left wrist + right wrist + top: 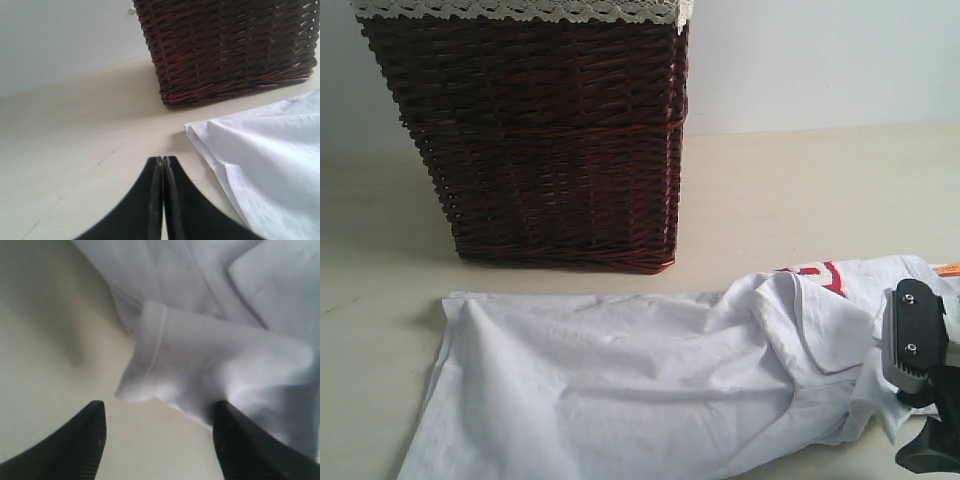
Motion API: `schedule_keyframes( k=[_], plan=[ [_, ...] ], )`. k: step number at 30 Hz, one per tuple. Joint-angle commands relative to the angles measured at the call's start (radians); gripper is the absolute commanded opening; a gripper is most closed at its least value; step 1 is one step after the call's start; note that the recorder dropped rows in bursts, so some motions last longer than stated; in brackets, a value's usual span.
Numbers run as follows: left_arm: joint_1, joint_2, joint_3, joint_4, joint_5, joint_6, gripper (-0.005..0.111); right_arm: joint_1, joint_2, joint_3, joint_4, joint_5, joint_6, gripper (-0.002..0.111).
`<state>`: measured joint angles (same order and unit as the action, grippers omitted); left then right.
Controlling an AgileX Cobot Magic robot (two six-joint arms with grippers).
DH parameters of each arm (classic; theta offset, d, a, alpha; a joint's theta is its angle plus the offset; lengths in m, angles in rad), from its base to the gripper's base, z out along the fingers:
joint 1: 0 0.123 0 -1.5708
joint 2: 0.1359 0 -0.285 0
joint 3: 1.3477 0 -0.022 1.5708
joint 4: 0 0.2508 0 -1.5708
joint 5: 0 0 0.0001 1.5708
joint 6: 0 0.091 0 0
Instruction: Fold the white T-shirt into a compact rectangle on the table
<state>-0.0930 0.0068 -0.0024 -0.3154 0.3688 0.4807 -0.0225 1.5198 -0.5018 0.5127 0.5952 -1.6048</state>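
Note:
The white T-shirt (pixel 620 380) lies crumpled across the front of the table (pixel 800 190), its red-outlined lettering (pixel 820 275) peeking out at the right end. My right gripper (pixel 160 412) is open just in front of a hemmed sleeve (pixel 200 355); one finger (pixel 240 440) touches the cloth, the other (pixel 90 440) is over bare table. Its body (pixel 917 340) sits at the shirt's right end. My left gripper (pixel 162 160) is shut with nothing in it, above the bare table beside the shirt's left corner (pixel 200 132). It is outside the exterior view.
A tall dark brown wicker basket (pixel 550 140) with cream lace trim (pixel 520 10) stands behind the shirt at the left, also in the left wrist view (pixel 225 45). A pale wall (pixel 820 60) backs the table. An orange edge (pixel 948 268) shows at the far right.

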Motion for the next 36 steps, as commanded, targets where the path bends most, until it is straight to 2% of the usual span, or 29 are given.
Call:
schedule_keyframes(
  k=[1,4,6,13,20,27,36],
  plan=[
    [0.002,-0.007,0.002,-0.003,-0.004,-0.003,0.003,0.012,0.000,0.008,0.130,-0.050,0.023,0.061],
    [0.002,-0.007,0.002,-0.003,-0.004,-0.003,0.003,0.012,0.000,0.008,0.194,-0.081,0.023,0.059],
    [0.002,-0.007,0.002,-0.003,-0.004,-0.003,0.003,0.016,0.000,0.008,0.191,-0.096,0.050,0.053],
    [0.002,-0.007,0.002,-0.003,-0.004,-0.003,0.003,0.016,-0.010,0.008,0.187,-0.096,0.063,0.001],
    [0.002,-0.007,0.002,-0.003,-0.004,-0.003,0.003,0.016,-0.118,0.006,0.196,-0.101,0.089,0.000],
    [0.002,-0.007,0.002,-0.003,-0.004,-0.003,0.003,0.016,-0.120,0.006,0.198,-0.251,0.087,0.000],
    [0.002,-0.007,0.002,-0.003,-0.004,-0.003,0.003,0.016,-0.049,0.006,0.468,-0.311,-0.116,0.000]
  ],
)
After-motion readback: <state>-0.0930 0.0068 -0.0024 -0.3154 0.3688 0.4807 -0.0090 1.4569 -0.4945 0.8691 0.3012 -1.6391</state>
